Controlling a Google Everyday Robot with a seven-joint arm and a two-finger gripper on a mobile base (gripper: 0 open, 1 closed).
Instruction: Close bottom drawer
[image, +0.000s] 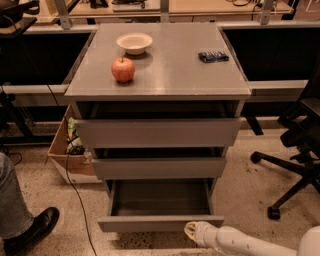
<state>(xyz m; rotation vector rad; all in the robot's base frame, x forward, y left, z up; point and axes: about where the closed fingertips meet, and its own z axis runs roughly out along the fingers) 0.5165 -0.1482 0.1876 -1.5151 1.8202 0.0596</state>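
The bottom drawer (160, 222) is the narrowest of the grey cabinet's three and stands pulled out, its empty grey box interior showing. Its flat front panel faces me near the frame's bottom. My gripper (191, 231) comes in from the lower right on a white arm (245, 242). Its tip sits just below and in front of the right part of the drawer's front panel, touching or nearly touching it.
The cabinet top (165, 75) holds a red apple (123, 69), a white bowl (134, 43) and a dark packet (213, 56). A cardboard box (70, 160) and a cable lie at left, a person's shoe (32, 230) at lower left, an office chair base (292, 170) at right.
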